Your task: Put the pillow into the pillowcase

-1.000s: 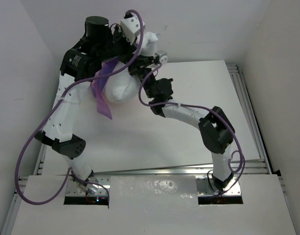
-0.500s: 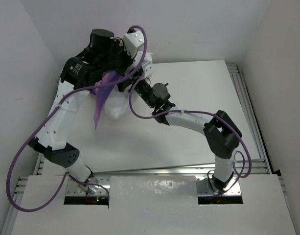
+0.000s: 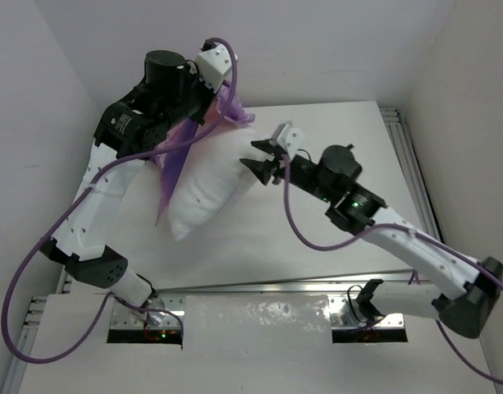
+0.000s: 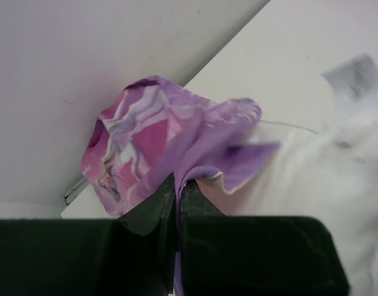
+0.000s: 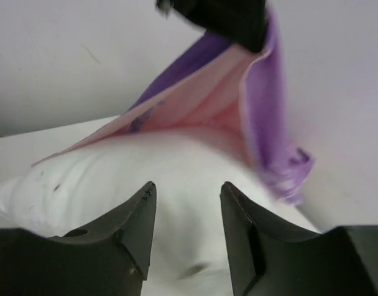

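The white pillow (image 3: 208, 179) hangs slanted above the table, its upper end inside the purple pillowcase (image 3: 174, 156). My left gripper (image 3: 212, 96) is raised at the back left and shut on the pillowcase's edge (image 4: 195, 154), holding it up; the pale pink inside (image 5: 195, 102) shows in the right wrist view. My right gripper (image 3: 261, 161) is open and empty, just right of the pillow, its fingers (image 5: 136, 225) framing the white fabric (image 5: 115, 179) without touching it. The pillow's tag is hidden.
The white table (image 3: 317, 222) is bounded by white walls at the back and sides. A metal rail (image 3: 415, 189) runs along the right edge. Purple cables loop off both arms.
My right gripper has let go of the pillow and pulled back to the right. The pillow has dropped lower and now hangs slanted from the pillowcase held by my left gripper.
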